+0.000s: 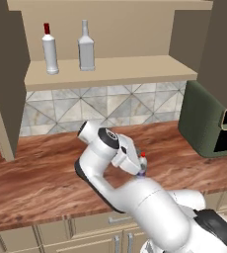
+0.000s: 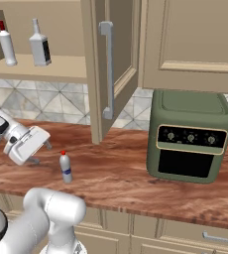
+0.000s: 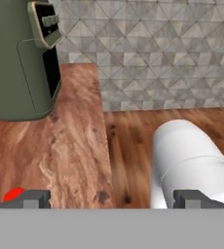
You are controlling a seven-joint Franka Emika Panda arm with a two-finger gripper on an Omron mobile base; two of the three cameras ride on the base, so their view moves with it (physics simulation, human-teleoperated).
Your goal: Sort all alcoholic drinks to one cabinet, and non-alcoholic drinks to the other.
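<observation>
Gripper (image 2: 40, 153): held low over the counter (image 2: 126, 173), jaws spread wide, nothing gripped.
Small bottle (image 2: 65, 167): stood upright on the counter, just right of the gripper, untouched.
White bottle (image 1: 50, 50) and grey bottle (image 1: 86, 47): placed side by side on the open left cabinet's shelf (image 1: 110, 71).
Oven (image 2: 189, 136): seen at the far right.

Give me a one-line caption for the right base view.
Open gripper beside a small red-capped bottle on the counter.
</observation>
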